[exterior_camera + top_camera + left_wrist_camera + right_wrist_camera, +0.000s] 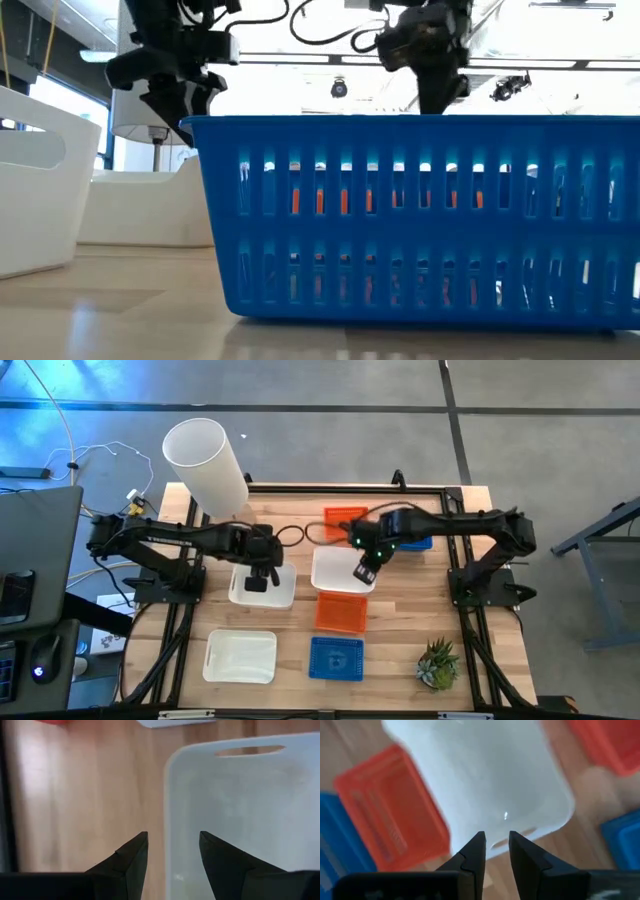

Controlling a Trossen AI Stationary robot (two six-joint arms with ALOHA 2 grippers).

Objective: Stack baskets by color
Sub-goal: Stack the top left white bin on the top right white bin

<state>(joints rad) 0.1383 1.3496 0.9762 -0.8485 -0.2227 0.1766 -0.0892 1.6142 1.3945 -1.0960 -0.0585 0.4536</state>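
Grey concrete flooring surrounds a pale wooden bench (400,650) edged by a black frame. Seven baskets are seen on it: white ones at (262,586), (342,571) and (240,657), solid-walled with slot handles; an orange mesh one (341,612) mid-bench with a blue one (336,657) in front; another orange one and another blue one at the back. The left end effector (258,578), fingers apart, hovers over a white basket's rim. The right end effector (366,572), fingers slightly apart, hovers over the middle white basket, gripping nothing.
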